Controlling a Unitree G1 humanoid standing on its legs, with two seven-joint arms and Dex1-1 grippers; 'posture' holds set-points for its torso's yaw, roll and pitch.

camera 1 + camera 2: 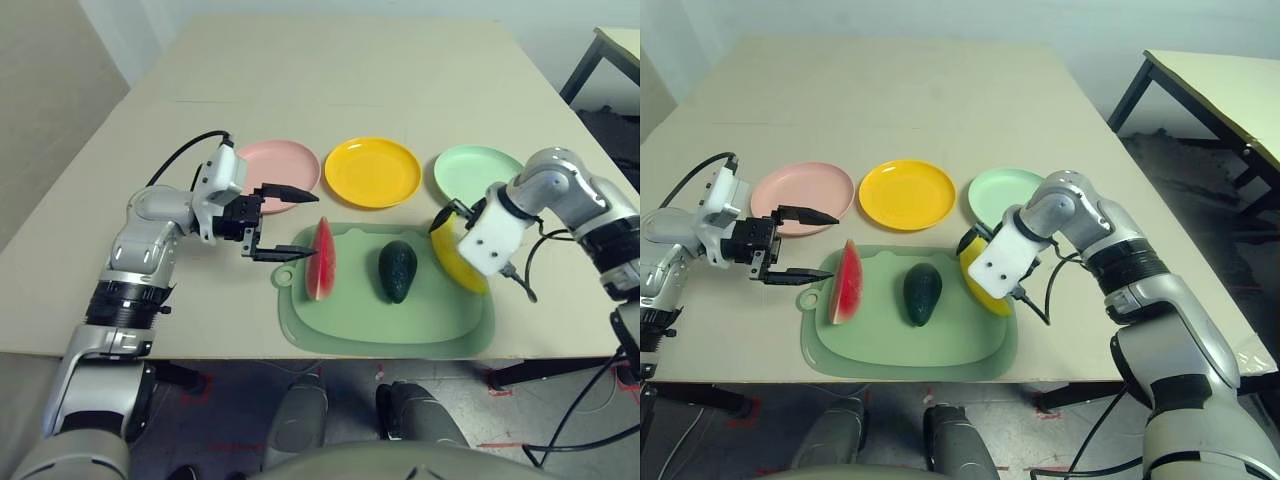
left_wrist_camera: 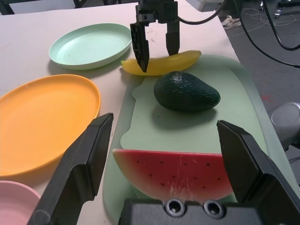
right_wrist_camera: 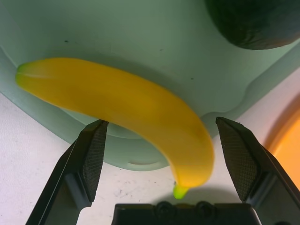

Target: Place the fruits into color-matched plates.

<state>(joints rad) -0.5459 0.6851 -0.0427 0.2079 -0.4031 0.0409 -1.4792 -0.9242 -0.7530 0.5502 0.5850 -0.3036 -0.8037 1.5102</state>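
Watermelon: the wedge (image 1: 320,259) stands on its rind at the left end of the pale green mat (image 1: 420,325), long axis running away from the robot, red face toward the left arm.
Avocado: the avocado (image 1: 397,270) lies mid-mat, long axis front to back, narrow end toward the robot.
Banana: the banana (image 3: 126,105) lies along the mat's right edge, one tip toward the green plate, the other toward the robot.
Count: three fruits, all on the mat; three plates in a row behind it, pink plate (image 1: 268,160), yellow plate (image 1: 372,171), green plate (image 1: 478,171), none holding fruit.
Left end effector: the left end effector (image 1: 278,222) hangs open just left of the watermelon, fingers apart, gripping nothing.
Right end effector: the right end effector (image 3: 161,164) is open over the banana, one finger on each side, not closed on it.
Setting: a beige worktop (image 1: 340,70); grey floor, cables and another table's dark legs at right.
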